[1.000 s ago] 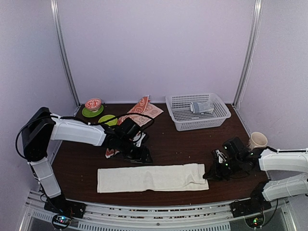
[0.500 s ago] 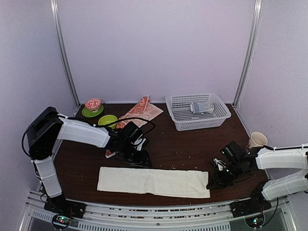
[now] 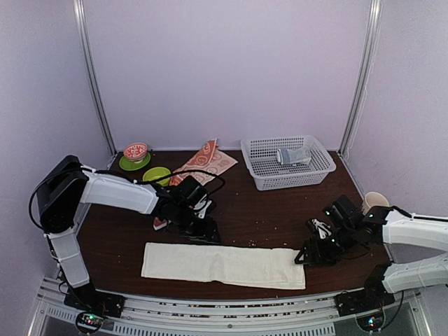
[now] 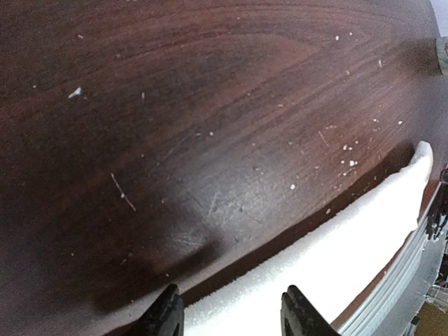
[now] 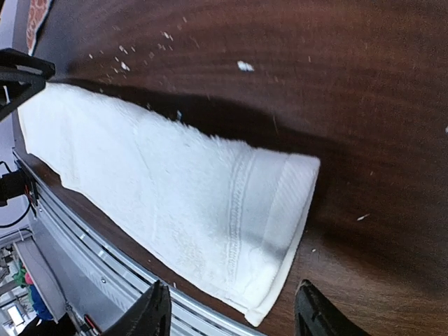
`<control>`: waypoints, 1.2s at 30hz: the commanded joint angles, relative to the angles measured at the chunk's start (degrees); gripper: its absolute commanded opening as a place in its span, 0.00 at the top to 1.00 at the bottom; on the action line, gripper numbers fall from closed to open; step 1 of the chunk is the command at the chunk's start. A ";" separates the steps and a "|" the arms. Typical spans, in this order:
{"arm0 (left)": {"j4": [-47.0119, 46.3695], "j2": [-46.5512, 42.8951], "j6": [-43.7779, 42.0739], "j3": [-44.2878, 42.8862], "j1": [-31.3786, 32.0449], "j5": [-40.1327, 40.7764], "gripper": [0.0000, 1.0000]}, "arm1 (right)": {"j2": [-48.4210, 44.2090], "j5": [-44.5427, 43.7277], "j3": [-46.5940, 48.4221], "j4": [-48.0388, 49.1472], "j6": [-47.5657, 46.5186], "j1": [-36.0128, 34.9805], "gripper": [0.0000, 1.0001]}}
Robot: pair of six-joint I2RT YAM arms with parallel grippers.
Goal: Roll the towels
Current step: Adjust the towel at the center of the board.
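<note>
Cream towel [image 3: 222, 264] lies long, left to right, at the near edge of the desk [image 3: 266, 210]. Right arm [image 3: 409, 229] jaws stand wide just beside its right end. Left arm [image 3: 119, 192] jaws, apart too, sit at its far side.

Soft, even, violet-tinged light fills the overhead view — shadows on the table [image 3: 266, 210] are short and diffuse. Wrist views bend at the edges; a dull sheen crosses the wood, and the cream-white towel [image 4: 364, 231] bleaches out.
</note>
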State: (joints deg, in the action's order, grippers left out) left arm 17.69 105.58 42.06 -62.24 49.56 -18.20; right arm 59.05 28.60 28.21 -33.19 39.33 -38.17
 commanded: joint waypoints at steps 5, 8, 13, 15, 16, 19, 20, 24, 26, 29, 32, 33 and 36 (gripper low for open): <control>2.46 -7.83 -1.33 1.51 -0.17 2.41 0.50 | -0.90 -8.10 2.25 10.24 9.59 0.21 0.55; 2.61 -9.72 -1.01 3.53 -0.12 2.85 0.51 | 5.42 -6.13 4.64 13.26 9.78 -4.05 0.67; 2.22 -13.67 -0.90 7.52 -0.17 3.88 0.52 | 14.47 -5.98 5.42 16.20 9.77 -7.32 0.68; 2.26 -14.65 -0.85 8.87 -0.17 4.11 0.52 | 16.86 -8.12 5.07 16.08 9.89 -7.27 0.67; 2.09 -15.13 -0.83 9.56 -0.14 4.25 0.52 | 17.80 -9.76 4.95 15.86 9.77 -7.03 0.67; 1.87 -15.91 -0.81 11.21 -0.25 4.79 0.52 | 20.22 -13.58 4.46 15.51 8.71 -4.82 0.66; 1.78 -15.85 -0.90 11.40 -0.25 4.91 0.52 | 21.50 -13.70 4.47 15.74 8.23 -3.82 0.66; 1.48 -15.42 -0.97 11.36 -0.56 5.27 0.52 | 25.35 -16.65 6.59 15.14 6.26 -0.15 0.65; 1.23 -15.50 -0.90 11.43 -0.89 5.51 0.52 | 26.97 -17.66 8.31 14.68 5.28 1.86 0.64; 1.53 -16.08 -1.11 11.39 -1.44 5.57 0.52 | 29.19 -18.88 11.84 13.32 3.72 4.68 0.61; 1.56 -16.35 -1.67 11.34 -2.02 5.72 0.52 | 31.89 -19.51 15.10 12.50 2.77 7.36 0.59; 1.60 -16.04 -2.14 11.04 -2.23 5.52 0.52 | 32.80 -19.28 16.32 12.41 2.57 8.03 0.58; 2.54 -15.40 -3.32 8.66 -2.33 5.32 0.53 | 33.77 -17.87 19.77 10.93 1.99 8.64 0.54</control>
State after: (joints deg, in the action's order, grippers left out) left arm 20.23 90.61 41.01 -51.11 47.72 -13.30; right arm 90.63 13.72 45.12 -17.43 43.40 -30.81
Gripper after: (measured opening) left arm 0.474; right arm 0.432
